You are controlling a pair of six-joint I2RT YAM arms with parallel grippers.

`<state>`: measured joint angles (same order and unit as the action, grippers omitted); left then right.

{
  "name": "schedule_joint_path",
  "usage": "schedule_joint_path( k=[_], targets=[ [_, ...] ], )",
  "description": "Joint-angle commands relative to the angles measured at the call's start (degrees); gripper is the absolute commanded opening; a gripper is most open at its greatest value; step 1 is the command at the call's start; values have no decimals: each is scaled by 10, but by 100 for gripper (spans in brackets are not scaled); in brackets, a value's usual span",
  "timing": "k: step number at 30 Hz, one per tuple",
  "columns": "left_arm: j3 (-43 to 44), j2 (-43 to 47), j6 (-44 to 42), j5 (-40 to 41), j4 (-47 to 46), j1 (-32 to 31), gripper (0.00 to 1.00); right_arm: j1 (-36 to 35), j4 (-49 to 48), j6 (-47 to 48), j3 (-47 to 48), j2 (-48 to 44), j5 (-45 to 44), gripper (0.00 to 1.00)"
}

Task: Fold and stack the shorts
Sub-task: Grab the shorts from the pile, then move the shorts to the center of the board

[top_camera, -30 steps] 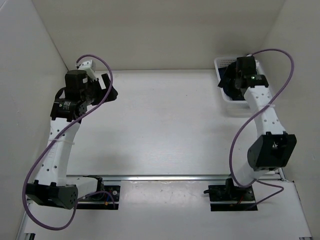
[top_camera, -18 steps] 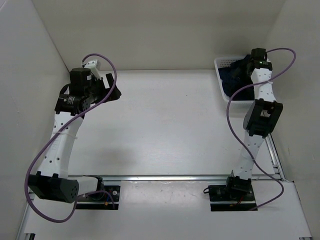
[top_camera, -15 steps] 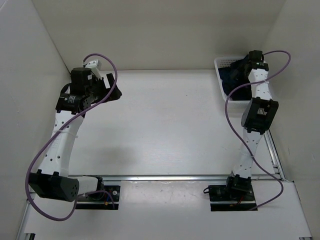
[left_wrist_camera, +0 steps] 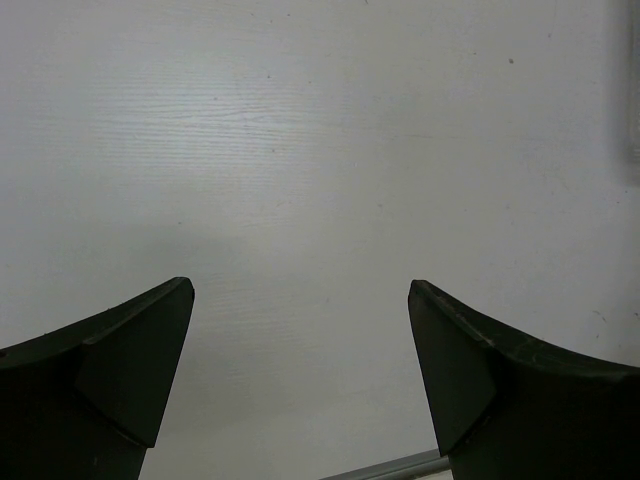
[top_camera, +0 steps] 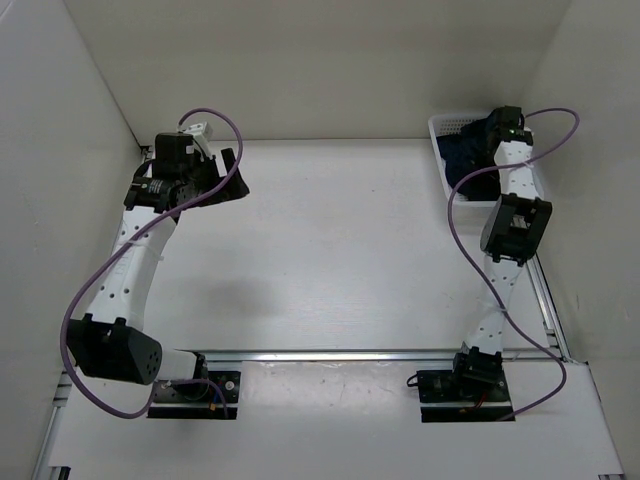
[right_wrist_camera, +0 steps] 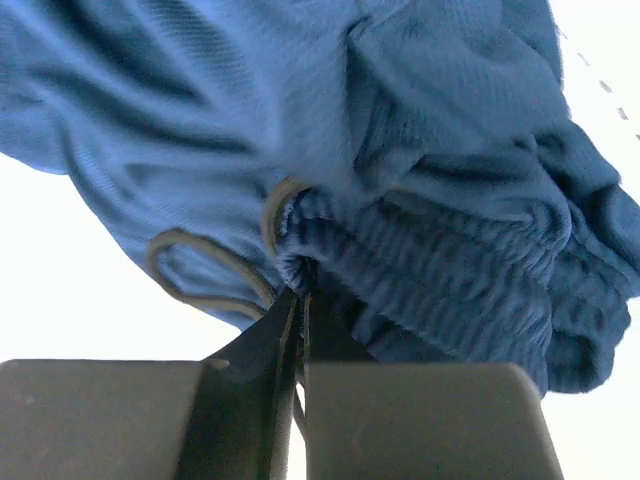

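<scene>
The shorts point(right_wrist_camera: 420, 150) are dark navy fabric bunched in a white basket point(top_camera: 441, 128) at the table's far right corner. From the top view the shorts point(top_camera: 462, 160) show as a dark heap under the right arm. My right gripper point(right_wrist_camera: 300, 295) is shut on the gathered waistband beside a grey drawstring loop point(right_wrist_camera: 200, 270). My right gripper point(top_camera: 482, 135) reaches down into the basket. My left gripper point(top_camera: 232, 178) hangs open over bare table at the far left. Its dark fingers point(left_wrist_camera: 130, 370) stand wide apart with nothing between them.
White walls close the table at the back and on both sides. A metal rail point(top_camera: 350, 354) runs along the near edge between the arm bases. Purple cables point(top_camera: 95, 300) loop off both arms.
My right arm has stretched further back into the basket and its gripper has shut on the shorts' waistband. The left arm has swung slightly right and back, still open.
</scene>
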<state>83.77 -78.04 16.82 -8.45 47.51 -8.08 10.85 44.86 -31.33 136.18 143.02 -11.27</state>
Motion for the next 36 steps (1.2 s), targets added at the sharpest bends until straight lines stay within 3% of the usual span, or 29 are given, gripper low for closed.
schedule_joint_path(
  k=[1, 9, 13, 18, 21, 24, 26, 27, 29, 30, 31, 32, 34, 36],
  targets=[
    [26, 9, 4, -11, -9, -3, 100, 4, -22, -3, 3, -95, -25, 0],
    [43, 27, 22, -5, -9, -3, 100, -16, -21, 26, 84, -267, 112, 0],
    [68, 38, 29, 48, 21, 23, 100, -43, -35, 19, 125, -341, 214, 0],
    [131, 38, 23, 15, 98, 104, 100, -158, -65, 6, 82, -441, 274, 0],
    [165, 45, 9, 9, 132, 133, 100, -252, -72, 27, 10, -485, 267, 0],
    [184, 63, 1, 9, 145, 162, 100, -335, -78, 39, -138, -545, 243, 0],
    [190, 81, 1, 4, 152, 169, 100, -397, -113, 39, -249, -613, 198, 0],
    [181, 87, 1, -15, 152, 169, 100, -430, -130, 39, -377, -661, 187, 0],
    [147, 96, 1, -44, 141, 169, 100, -454, -152, 27, -495, -700, 156, 0],
    [131, 103, 1, -75, 134, 169, 100, -460, -152, 27, -594, -724, 149, 9],
    [115, 103, 1, -91, 124, 169, 100, -460, -152, 20, -635, -732, 149, 56],
    [79, 103, 1, -109, 116, 169, 100, -460, -125, 20, -670, -738, 137, 75],
    [42, 103, 1, -146, 100, 141, 100, -446, -101, 3, -735, -743, 113, 97],
    [-9, 98, 7, -165, 76, 117, 100, -433, -75, -6, -754, -755, 91, 98]
  ],
)
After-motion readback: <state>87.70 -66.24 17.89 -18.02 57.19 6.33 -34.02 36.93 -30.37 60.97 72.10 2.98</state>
